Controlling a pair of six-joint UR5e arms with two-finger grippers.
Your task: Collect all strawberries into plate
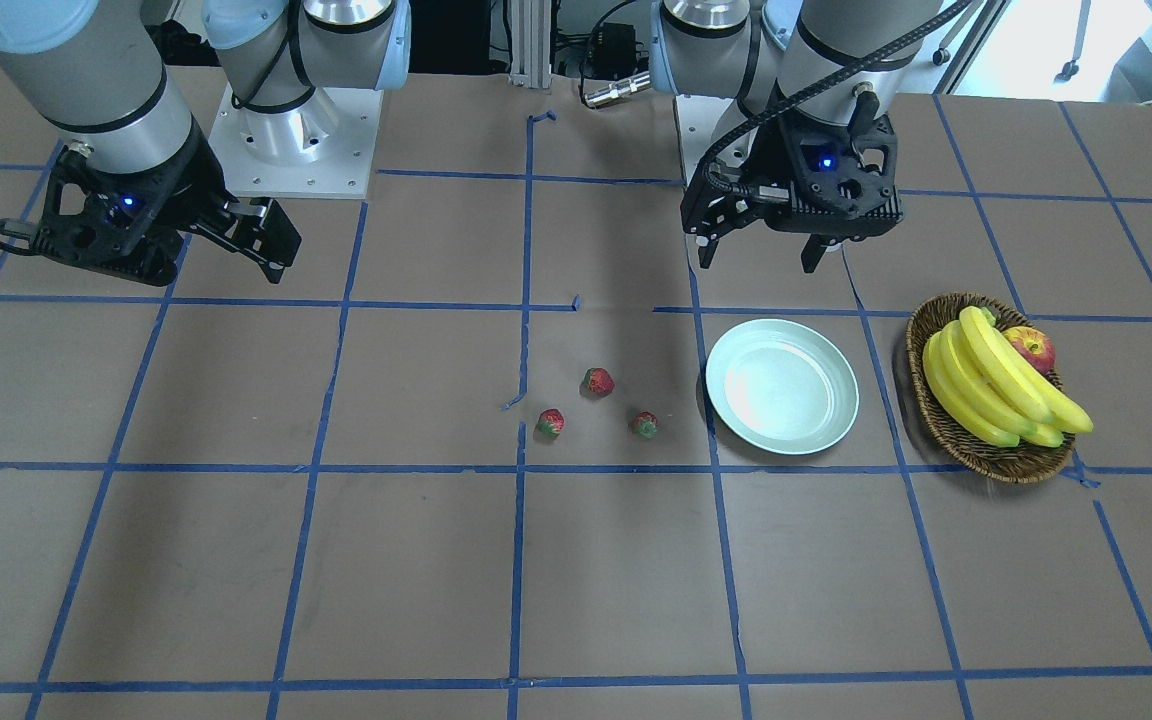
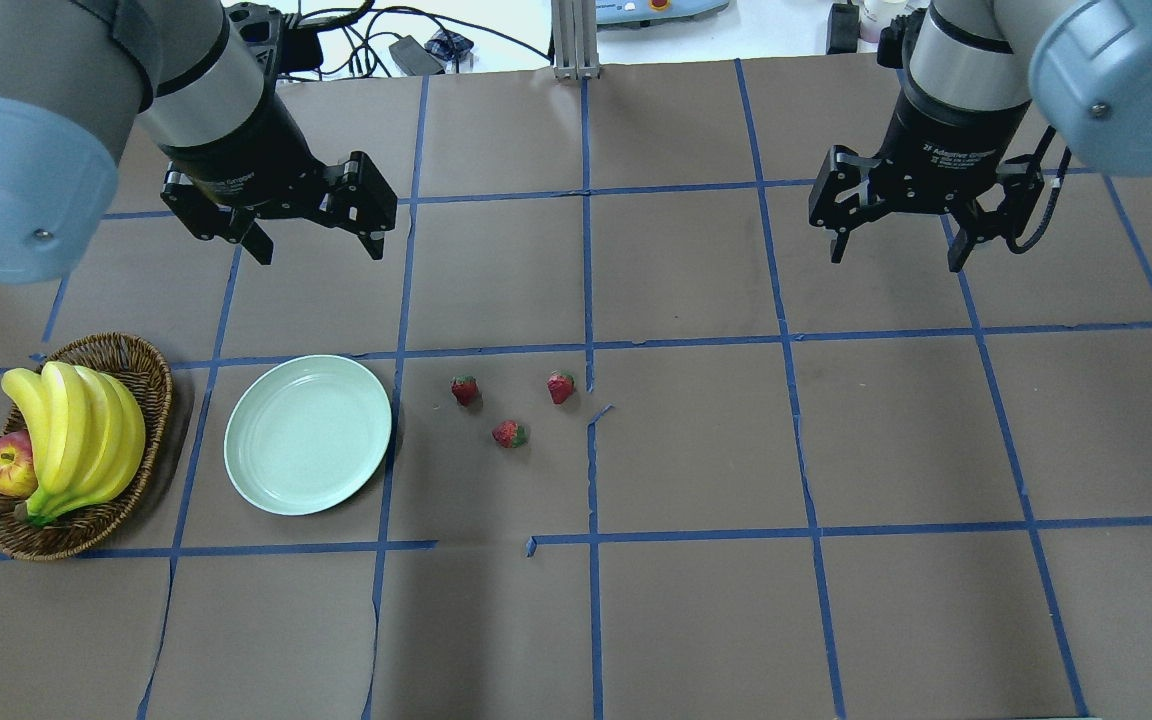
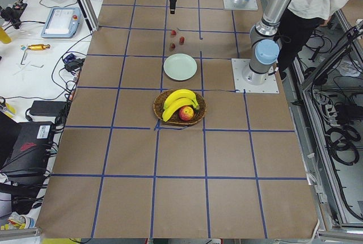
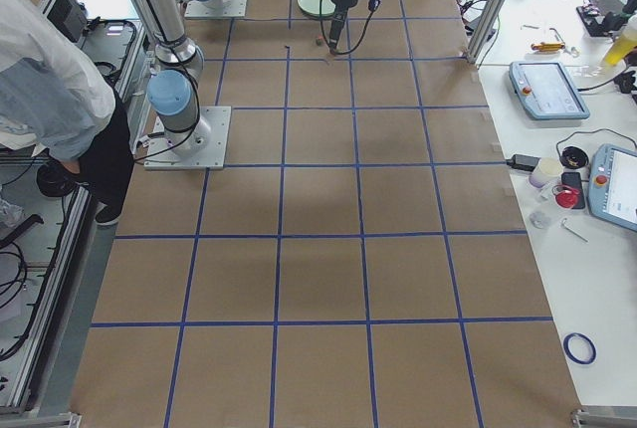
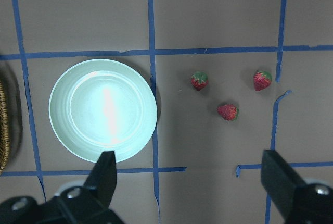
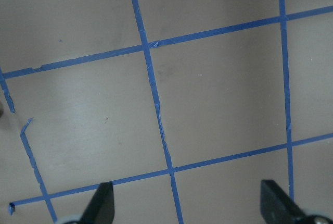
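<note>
Overhead exterior view has all three strawberries (image 2: 509, 433) lying on the brown table (image 2: 696, 600) in a loose cluster just beside the plate (image 2: 307, 435), which holds nothing yet. No berry has been collected, so the step in hand looks like the first reach.

The left gripper (image 2: 318, 250) seems the better choice, since its wrist camera already frames both plate and berries. A sensible start is the strawberry nearest the plate (image 2: 464, 389). The gripper should come straight down with one finger on each side, low enough to catch so small a fruit, and close gently. The other two berries lie near enough to be knocked by a wide or slanted approach. Release should be low over the plate's middle so the berry does not roll off.

Both arms hang above the table on the robot's side of the cluster, fingers pointing down. The left gripper is spread and holds nothing. The right gripper (image 2: 896, 258) is likewise spread and holding nothing, well apart from the berries.
</note>
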